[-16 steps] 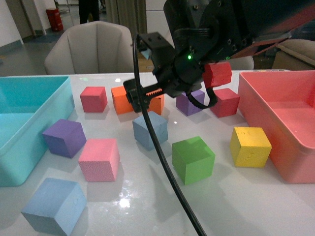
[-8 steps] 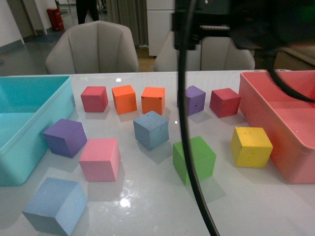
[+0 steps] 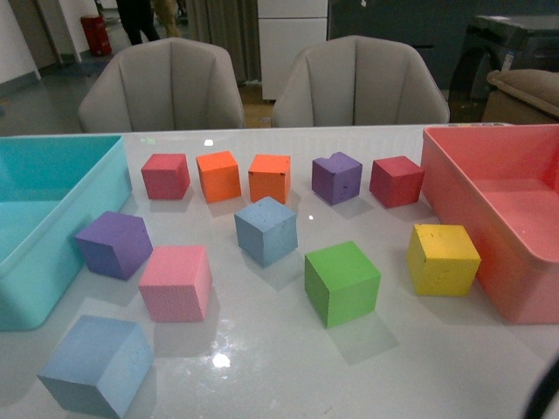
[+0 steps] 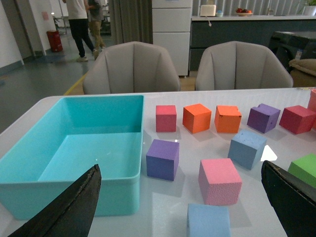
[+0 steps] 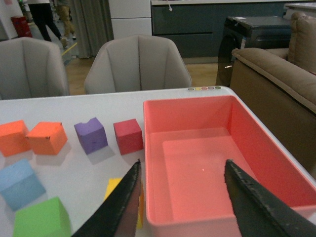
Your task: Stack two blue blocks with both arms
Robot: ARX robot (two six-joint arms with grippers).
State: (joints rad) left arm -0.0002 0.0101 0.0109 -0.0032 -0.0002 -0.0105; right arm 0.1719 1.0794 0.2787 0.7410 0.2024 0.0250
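Released at the left end effector (image 4: 180, 170): dark fingers (image 4: 74, 207) spread wide, nothing between them, clear of every block. Released as well at the right end effector (image 5: 182, 165): fingers (image 5: 123, 202) parted and empty, facing the red bin (image 5: 261, 148).

Beyond the left fingers, the near blue block (image 4: 209, 221), flat on the desk (image 3: 410, 367) at its near left part, just in front of the pink block (image 3: 175, 282) and close to the teal bin (image 3: 96, 188). Farther in, near the centre of the desk, the middle blue block (image 3: 265, 230), turned corner-forward, just in front of an orange block (image 3: 270, 178). Well apart from each other, these two, each resting on the desk alone, neither on top of the other.

Right of the middle blue block, apart from it, a green block (image 3: 341, 283); past that, a yellow block (image 3: 443, 259) just beside the red bin. Left of it, a purple block (image 3: 113, 243) near the teal bin.

Along the far row, from left to right: red block (image 3: 166, 175), second orange block (image 3: 218, 175), the first orange one, second purple block (image 3: 336, 177), second red block (image 3: 396, 181). Behind the desk, two grey chairs (image 3: 162, 83).
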